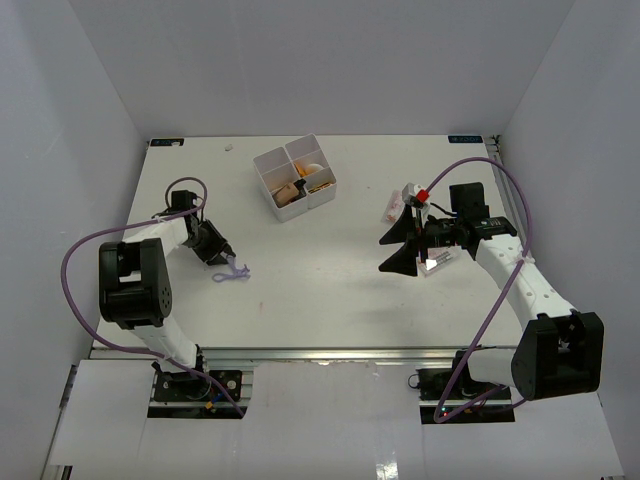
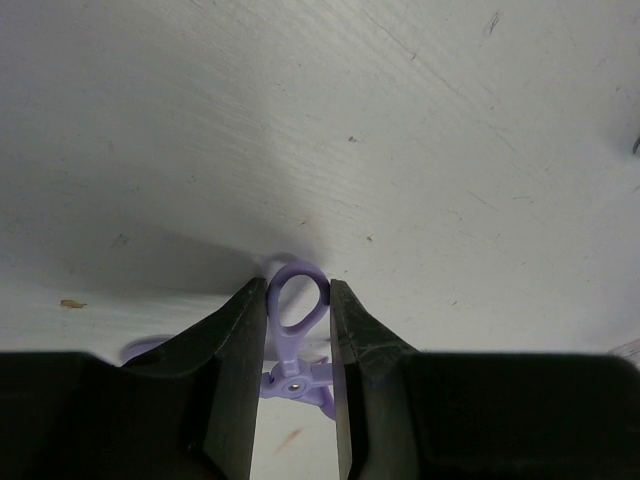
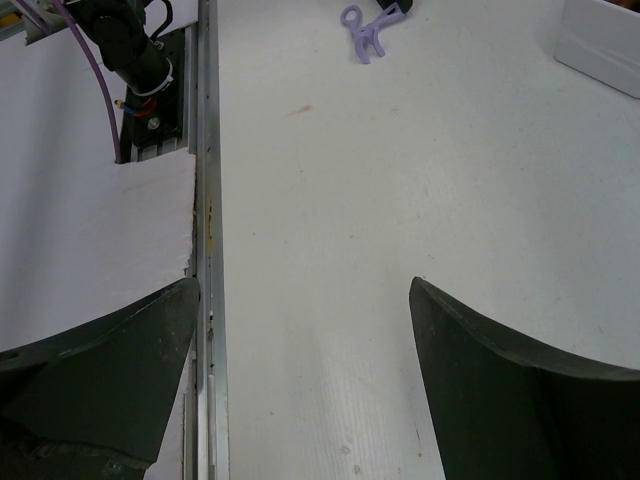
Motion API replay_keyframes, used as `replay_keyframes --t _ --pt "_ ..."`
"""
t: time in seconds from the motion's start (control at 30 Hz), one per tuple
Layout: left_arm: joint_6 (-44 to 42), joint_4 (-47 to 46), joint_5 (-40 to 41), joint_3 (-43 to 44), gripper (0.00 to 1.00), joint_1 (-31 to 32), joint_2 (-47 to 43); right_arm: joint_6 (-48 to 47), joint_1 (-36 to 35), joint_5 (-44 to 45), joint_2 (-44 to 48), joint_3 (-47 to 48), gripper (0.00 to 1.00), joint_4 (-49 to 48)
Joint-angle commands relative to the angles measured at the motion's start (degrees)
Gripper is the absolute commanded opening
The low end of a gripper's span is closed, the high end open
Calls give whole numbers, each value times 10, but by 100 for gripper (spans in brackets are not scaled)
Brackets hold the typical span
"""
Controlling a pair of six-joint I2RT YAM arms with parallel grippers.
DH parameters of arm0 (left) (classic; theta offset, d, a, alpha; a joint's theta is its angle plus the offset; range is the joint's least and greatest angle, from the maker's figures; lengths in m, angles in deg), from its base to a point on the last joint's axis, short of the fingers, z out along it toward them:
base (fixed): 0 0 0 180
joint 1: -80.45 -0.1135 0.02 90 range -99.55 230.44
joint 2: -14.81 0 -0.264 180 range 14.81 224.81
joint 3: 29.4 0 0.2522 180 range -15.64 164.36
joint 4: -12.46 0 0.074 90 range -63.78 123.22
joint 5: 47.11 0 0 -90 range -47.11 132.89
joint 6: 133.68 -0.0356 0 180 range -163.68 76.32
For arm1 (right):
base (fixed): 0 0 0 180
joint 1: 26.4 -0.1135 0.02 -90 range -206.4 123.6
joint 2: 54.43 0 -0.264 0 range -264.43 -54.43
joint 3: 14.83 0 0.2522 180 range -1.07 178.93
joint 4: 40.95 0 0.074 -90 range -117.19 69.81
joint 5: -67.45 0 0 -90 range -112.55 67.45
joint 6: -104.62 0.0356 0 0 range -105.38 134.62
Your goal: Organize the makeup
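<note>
The likeliest failure is a poor pinch. The loop (image 2: 290, 345) is thin and lies flat on the table (image 1: 330, 290), and my left end effector (image 2: 299, 300) meets it only at its rounded ring. A round rim between flat fingers can squirt forward or twist, and the jointed part behind the ring looks as if it could swing once lifted. If my fingertips sit too high I will catch only the top edge, and if they sit too low they will drag on the table.

The ring sits squarely between my left fingers, right at their tips, with its stem and pivot running away from my palm. The jaws stand narrow, one on each side of the ring. I cannot tell whether they already press on it or stand a hair off, so I do not count it as held. The loop is on the table's left side, near the front, and the box (image 1: 268, 170) is well apart from it towards the back.

My right end effector (image 1: 385, 253) hangs over the right side of the table with its jaws spread wide and nothing between them. It is well clear of the loop, so I judge a clash between my arms unlikely for now.
</note>
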Motion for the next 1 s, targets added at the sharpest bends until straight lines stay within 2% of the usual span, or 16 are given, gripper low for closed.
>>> replay_keyframes --t 0.0,0.43,0.67,0.97 --pt "-13 -15 -28 -5 36 2 -24 1 4 -11 0 -4 92 -10" --pt "-7 -60 -96 -6 34 33 -74 1 4 -15 -17 -9 92 -13" --pt "12 -81 -107 2 34 85 -85 8 -2 -22 -31 -11 92 -21" --pt "59 -113 -107 10 33 183 -105 131 -41 2 -68 -15 91 -100"
